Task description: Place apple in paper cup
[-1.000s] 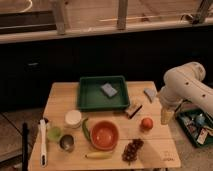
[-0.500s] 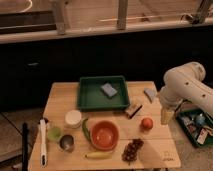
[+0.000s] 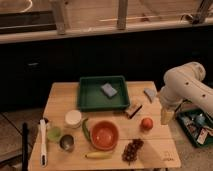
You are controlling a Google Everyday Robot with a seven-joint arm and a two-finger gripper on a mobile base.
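The apple [image 3: 146, 123] is a small red-orange fruit lying on the wooden table [image 3: 155, 155], right of centre. The paper cup [image 3: 73, 118] is short and white and stands upright on the left side, well away from the apple. My gripper [image 3: 166, 116] hangs from the white arm [image 3: 185, 87] at the table's right edge. It sits just right of the apple and slightly above it, with nothing visibly in it.
A red-orange bowl [image 3: 104, 135], grapes [image 3: 131, 149], a banana [image 3: 98, 155], a pale-green cup [image 3: 54, 133] and a dark metal cup [image 3: 66, 143] crowd the front. A green tray [image 3: 87, 102] holding a sponge [image 3: 108, 90] sits behind. A brush [image 3: 133, 109] lies beside it. A bin [image 3: 197, 127] stands at the right.
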